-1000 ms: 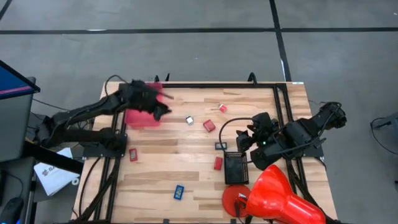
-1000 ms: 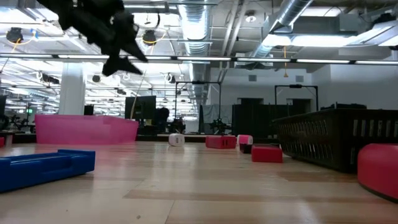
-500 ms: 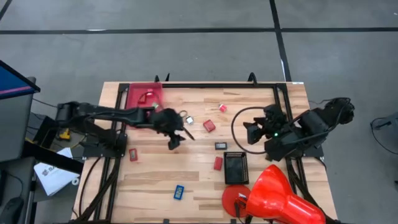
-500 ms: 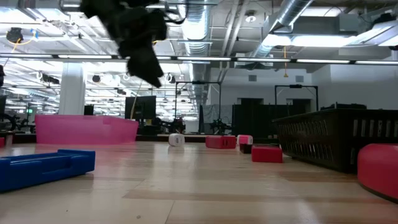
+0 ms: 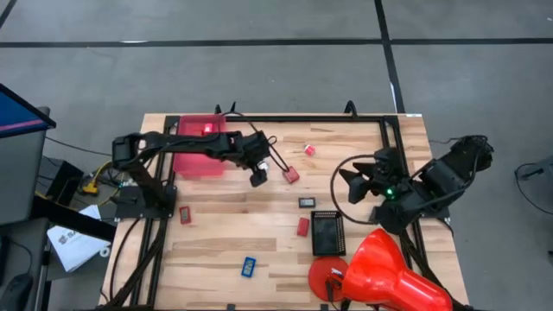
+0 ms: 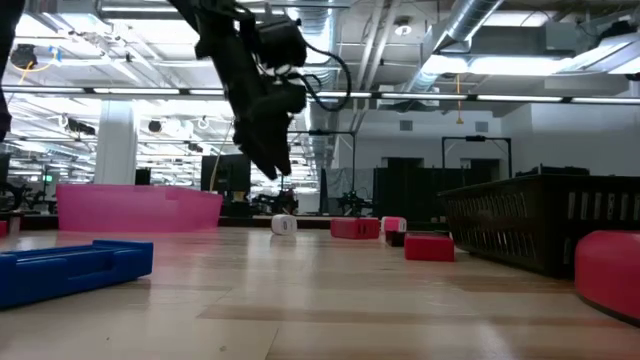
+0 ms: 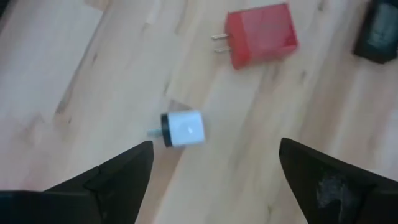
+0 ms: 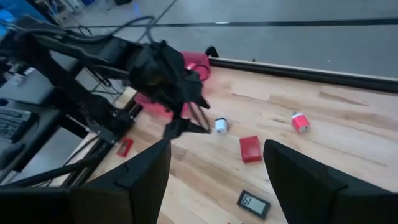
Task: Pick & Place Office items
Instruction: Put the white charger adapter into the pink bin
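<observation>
My left gripper [image 5: 258, 178] hangs open above a small white plug-like piece [image 7: 183, 129], which lies on the wood between the two fingers in the left wrist view. In the low view the gripper [image 6: 278, 166] is well above the piece [image 6: 284, 224]. A red block with prongs [image 7: 261, 34] lies just beyond it. Other red pieces [image 5: 302, 226] [image 5: 185, 215] [image 5: 308, 149], a blue one [image 5: 248, 267] and a small black meter [image 5: 307, 203] are scattered on the table. My right gripper [image 8: 214, 149] waits open near the table's right edge [image 5: 352, 181].
A pink bin [image 5: 199, 149] stands at the far left, under the left arm. A black mesh tray [image 5: 328, 233] and a big red cone [image 5: 389, 272] sit near the right arm. Bare wood lies in the middle and near part of the table.
My left arm has swung from above the pink bin toward the table's right and come down over the white piece. My right arm has drawn back a little toward the right edge. No piece has moved.
</observation>
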Motion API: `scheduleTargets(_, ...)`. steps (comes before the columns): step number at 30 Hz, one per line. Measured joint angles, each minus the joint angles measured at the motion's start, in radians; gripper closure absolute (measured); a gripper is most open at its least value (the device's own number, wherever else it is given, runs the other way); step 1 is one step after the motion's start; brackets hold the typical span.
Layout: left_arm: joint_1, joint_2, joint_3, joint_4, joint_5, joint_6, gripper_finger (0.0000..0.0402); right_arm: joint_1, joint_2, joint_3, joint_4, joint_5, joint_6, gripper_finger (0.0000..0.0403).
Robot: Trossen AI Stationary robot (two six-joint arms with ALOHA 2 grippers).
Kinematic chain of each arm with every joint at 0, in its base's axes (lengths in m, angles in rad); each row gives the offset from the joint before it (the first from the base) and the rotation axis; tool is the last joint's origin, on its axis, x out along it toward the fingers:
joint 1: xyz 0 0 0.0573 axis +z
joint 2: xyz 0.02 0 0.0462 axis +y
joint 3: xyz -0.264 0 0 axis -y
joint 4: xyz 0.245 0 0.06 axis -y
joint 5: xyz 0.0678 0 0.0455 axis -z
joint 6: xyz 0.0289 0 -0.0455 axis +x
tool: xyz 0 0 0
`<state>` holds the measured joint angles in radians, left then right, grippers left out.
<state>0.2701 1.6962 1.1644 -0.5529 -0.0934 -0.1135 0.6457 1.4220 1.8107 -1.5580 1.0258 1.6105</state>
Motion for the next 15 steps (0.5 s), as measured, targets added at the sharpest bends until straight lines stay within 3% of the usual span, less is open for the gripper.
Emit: scheduleTargets(15, 0.025, 0.083, -0.001, 0.056, 0.029, -0.029, 0.011, 0.014, 0.005, 0.0, -0.013, -0.003, 0.013, 0.0152)
